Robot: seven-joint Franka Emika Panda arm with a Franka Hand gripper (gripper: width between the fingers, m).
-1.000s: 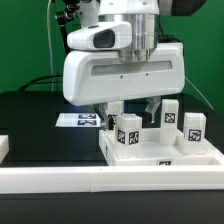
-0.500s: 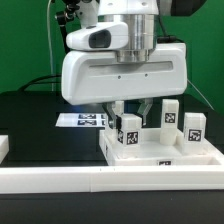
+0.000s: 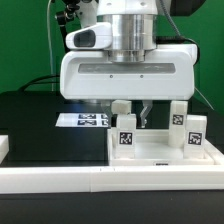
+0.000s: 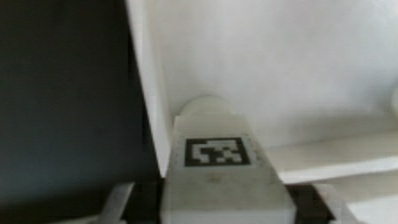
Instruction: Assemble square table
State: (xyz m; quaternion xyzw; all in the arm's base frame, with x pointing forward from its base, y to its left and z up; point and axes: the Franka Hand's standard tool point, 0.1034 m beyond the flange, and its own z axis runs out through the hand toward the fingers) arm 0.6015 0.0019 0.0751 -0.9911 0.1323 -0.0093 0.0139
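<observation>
The white square slab (image 3: 160, 152) lies on the black table at the exterior view's right, with several short white tagged legs standing on it. One leg (image 3: 127, 136) is at the front, two others (image 3: 179, 115) (image 3: 196, 131) at the right. My gripper (image 3: 126, 108) hangs over the slab's left front corner and straddles the leg (image 3: 120, 107) there. In the wrist view that leg (image 4: 217, 150) shows its tag between my gripper's (image 4: 217, 206) fingers (image 4: 128, 205), with a dark finger pad against each side. The slab (image 4: 294, 70) lies beside it.
The marker board (image 3: 82, 120) lies flat on the table left of the slab. A long white rail (image 3: 90, 180) runs along the front edge. A small white piece (image 3: 3, 147) sits at the far left. Green backdrop behind.
The hand has turned about its vertical axis from a skewed pose to square-on. The slab and its legs now sit a little further right.
</observation>
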